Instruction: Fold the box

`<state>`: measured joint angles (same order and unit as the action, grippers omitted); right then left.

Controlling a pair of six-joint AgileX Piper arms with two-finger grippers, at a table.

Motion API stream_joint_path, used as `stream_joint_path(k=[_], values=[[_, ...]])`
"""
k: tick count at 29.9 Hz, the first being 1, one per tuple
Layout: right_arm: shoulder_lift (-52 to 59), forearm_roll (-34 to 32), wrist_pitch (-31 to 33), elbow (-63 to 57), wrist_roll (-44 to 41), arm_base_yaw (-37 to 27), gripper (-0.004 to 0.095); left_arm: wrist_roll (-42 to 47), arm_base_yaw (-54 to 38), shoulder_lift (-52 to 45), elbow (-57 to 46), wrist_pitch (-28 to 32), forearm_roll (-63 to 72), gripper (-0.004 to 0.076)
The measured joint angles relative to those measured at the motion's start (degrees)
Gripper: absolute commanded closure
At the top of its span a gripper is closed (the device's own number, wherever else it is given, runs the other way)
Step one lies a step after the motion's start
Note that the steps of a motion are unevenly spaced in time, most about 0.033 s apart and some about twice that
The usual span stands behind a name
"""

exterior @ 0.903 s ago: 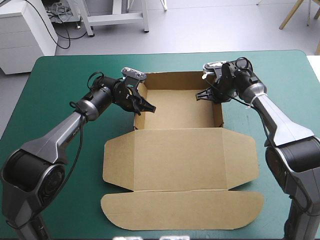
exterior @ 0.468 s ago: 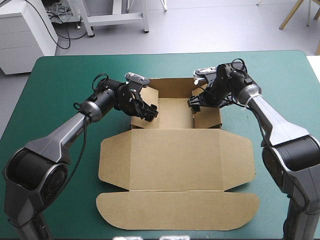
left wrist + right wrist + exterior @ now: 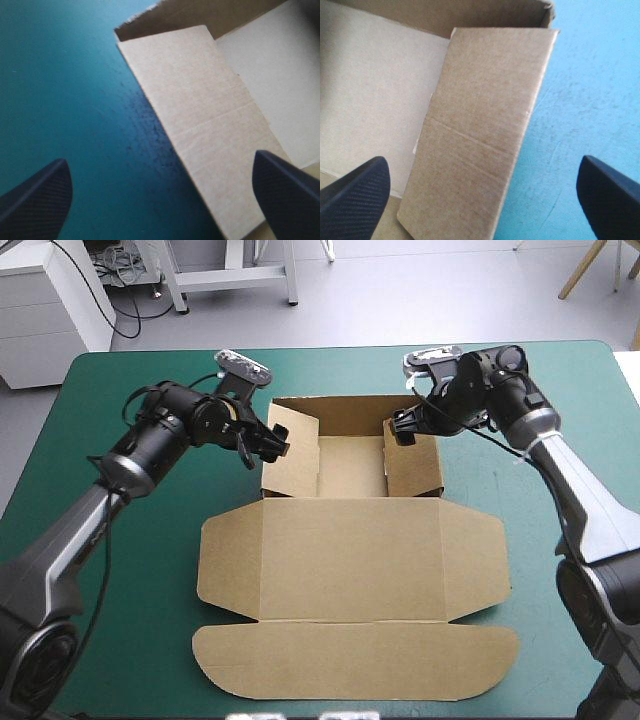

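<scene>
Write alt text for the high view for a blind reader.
A brown box lies half folded on a teal-green table: its far part is a tray with walls raised, its lid flat toward the near edge. The left gripper and the right gripper, both open, are at the tray's left and right walls.

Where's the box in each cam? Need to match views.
High view: box in the middle of the teal-green cover, walls raised at its far end.
Left wrist view: its left side wall, ahead of the open left gripper.
Right wrist view: its right side wall, ahead of the open right gripper.
Shared landmark: the tray floor, beyond each wall.
</scene>
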<state>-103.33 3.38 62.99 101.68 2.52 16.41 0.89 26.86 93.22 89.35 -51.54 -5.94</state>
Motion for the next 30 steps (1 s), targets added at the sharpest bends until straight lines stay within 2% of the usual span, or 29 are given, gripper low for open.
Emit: stream_joint_path(k=[7, 12, 15, 22, 23, 30], values=[[8.66, 0.03, -1.21, 0.00, 1.24, -0.19, -0.0011, -0.89, 0.00, -11.83, -1.06, -4.64, -4.52, 0.0114], [13.05, 0.08, -1.52, 0.00, 1.35, -0.19, -0.0007, -1.49, 0.00, -21.11, -5.26, -7.61, -5.04, 0.0227], [13.76, 0.08, -1.52, 0.00, 1.49, -0.19, -0.0006, -2.37, 0.00, -25.55, -9.97, -9.50, -5.18, 0.0344], [12.12, 0.08, -1.52, -0.08, 0.83, -0.19, -0.0006, -2.99, 0.00, -32.84, -24.30, -10.04, -5.18, 0.0705], [11.38, 0.08, -1.52, -0.08, 0.58, -0.19, -0.0006, -2.99, 0.00, -34.06, -27.00, -9.91, -5.18, 0.0735], [4.56, 0.08, -1.52, -0.14, -1.27, -0.19, -0.0005, -2.99, 0.00, -41.41, -39.65, -7.36, -5.18, 0.0733]])
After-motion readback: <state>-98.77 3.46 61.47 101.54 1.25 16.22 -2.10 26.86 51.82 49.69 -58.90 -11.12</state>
